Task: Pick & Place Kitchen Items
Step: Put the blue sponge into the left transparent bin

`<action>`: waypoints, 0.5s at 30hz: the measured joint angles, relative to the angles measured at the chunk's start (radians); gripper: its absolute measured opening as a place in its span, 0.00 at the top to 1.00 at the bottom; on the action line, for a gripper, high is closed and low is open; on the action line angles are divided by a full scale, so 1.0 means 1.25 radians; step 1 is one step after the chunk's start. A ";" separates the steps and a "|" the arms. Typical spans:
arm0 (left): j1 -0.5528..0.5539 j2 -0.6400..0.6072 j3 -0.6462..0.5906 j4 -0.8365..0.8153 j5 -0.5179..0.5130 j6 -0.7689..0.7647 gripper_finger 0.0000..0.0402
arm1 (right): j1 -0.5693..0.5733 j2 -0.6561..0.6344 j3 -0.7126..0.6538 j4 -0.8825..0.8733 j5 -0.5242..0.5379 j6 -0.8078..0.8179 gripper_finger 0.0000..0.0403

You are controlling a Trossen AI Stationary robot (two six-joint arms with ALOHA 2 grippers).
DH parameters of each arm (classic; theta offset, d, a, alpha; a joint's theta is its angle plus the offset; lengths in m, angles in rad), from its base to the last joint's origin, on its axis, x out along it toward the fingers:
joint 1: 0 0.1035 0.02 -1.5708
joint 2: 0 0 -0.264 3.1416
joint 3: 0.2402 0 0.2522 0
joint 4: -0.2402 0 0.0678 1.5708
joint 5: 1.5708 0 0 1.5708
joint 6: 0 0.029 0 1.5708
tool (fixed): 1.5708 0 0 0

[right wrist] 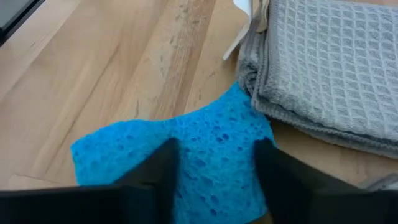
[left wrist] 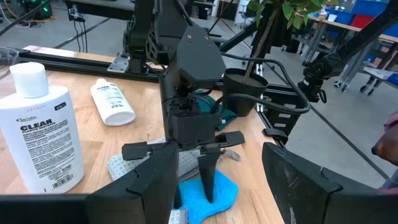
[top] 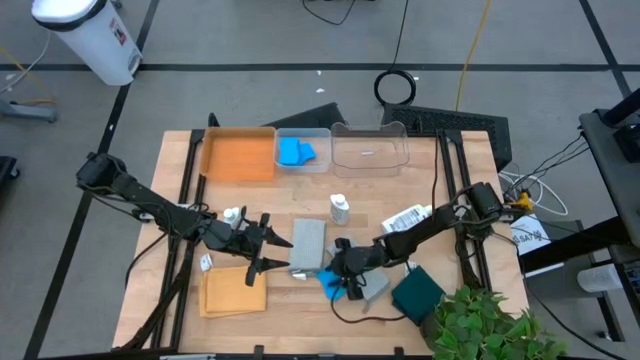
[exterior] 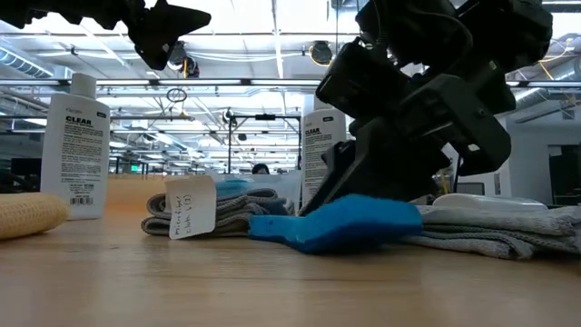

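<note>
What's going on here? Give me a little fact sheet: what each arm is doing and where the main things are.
right gripper: down on a blue sponge, fingers either side of it
left gripper: open, empty, beside the grey cloth
middle bin: holds blue sponges
orange tray: back left of the table
upright bottle: near the table's middle

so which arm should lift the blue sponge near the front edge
Right. The right claw is already down on the blue sponge, its fingers either side of it beside the grey cloth. The left claw hangs open, off to the side.
</note>
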 joint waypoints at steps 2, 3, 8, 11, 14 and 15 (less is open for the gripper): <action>0.000 0.000 0.000 0.000 0.000 0.000 0.41 | -0.002 0.000 0.000 -0.011 -0.002 -0.008 0.75; 0.000 0.000 0.000 0.000 0.000 0.000 0.41 | -0.002 0.000 0.000 -0.022 -0.002 -0.018 0.81; 0.000 0.000 0.000 0.000 0.000 0.000 0.41 | -0.002 0.001 -0.001 -0.089 -0.002 -0.042 0.98; 0.000 0.000 0.000 0.000 0.000 0.000 0.41 | -0.002 0.001 -0.001 -0.080 0.004 -0.046 0.99; 0.000 0.000 0.000 0.000 0.000 -0.001 0.41 | 0.001 -0.022 -0.002 -0.045 0.011 -0.072 1.00; 0.000 0.000 0.000 0.000 0.000 -0.001 0.41 | 0.005 -0.034 -0.002 -0.027 0.014 -0.083 1.00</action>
